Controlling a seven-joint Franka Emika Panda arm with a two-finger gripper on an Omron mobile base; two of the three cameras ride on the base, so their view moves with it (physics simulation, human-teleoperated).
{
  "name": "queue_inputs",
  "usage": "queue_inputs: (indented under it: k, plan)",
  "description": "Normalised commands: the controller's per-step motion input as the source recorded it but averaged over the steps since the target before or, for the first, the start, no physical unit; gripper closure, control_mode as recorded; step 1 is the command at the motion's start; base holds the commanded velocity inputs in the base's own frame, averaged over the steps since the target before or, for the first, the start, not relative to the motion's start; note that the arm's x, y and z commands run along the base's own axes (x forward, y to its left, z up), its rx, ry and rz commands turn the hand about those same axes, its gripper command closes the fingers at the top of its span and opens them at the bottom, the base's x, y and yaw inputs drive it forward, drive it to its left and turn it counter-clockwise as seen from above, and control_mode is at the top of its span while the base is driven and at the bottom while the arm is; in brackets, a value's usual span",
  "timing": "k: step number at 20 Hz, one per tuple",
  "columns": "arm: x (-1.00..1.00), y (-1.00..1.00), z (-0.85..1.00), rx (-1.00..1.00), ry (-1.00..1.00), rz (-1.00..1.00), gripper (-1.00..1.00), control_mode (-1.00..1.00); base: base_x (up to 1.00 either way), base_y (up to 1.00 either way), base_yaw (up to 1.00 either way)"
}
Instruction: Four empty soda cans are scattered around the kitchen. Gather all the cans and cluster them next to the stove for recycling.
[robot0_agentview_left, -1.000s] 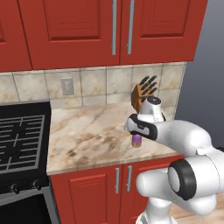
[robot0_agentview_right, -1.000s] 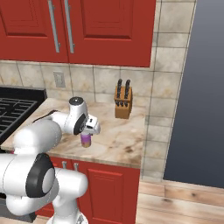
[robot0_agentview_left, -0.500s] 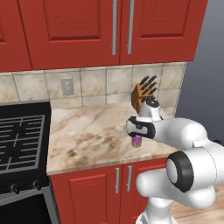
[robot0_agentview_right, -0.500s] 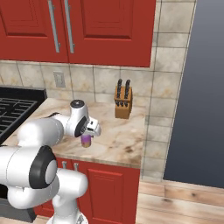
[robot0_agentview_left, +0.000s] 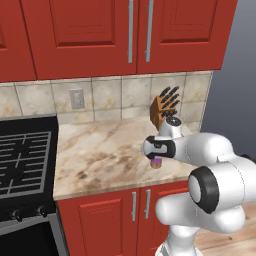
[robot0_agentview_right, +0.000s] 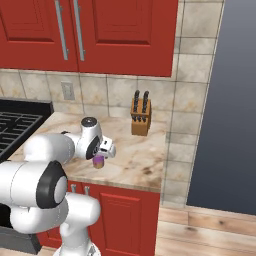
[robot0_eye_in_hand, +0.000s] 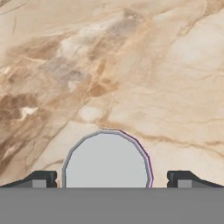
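Hovering wide open and empty above the purple can (robot0_eye_in_hand: 107, 159), the gripper (robot0_eye_in_hand: 109, 180) may tip it if one finger touches the rim.

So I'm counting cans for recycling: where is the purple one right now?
The purple can stands on the marble counter near its front edge, directly under the open gripper, right of the stove.

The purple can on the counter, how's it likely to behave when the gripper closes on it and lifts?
The purple can is small and thin-walled, so probably light and easily dented. It stands upright on the marble counter, so an off-centre squeeze might tip it, and on its round side it would likely roll. The open gripper straddles it.
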Motion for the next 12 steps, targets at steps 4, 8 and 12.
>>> queue_inputs:
  k: [4, 8, 12]
  plan:
    - [0.08, 0.0, -0.15, 0.0, -0.03, 0.0, -1.0, -1.0, 0.0, 0.0, 0.0]
    - [0.1, 0.01, -0.14, 0.0, -0.06, 0.0, 1.0, -1.0, 0.0, 0.0, 0.0]
    - [0.01, 0.0, -0.04, 0.0, -0.02, 0.0, 1.0, -1.0, 0.0, 0.0, 0.0]
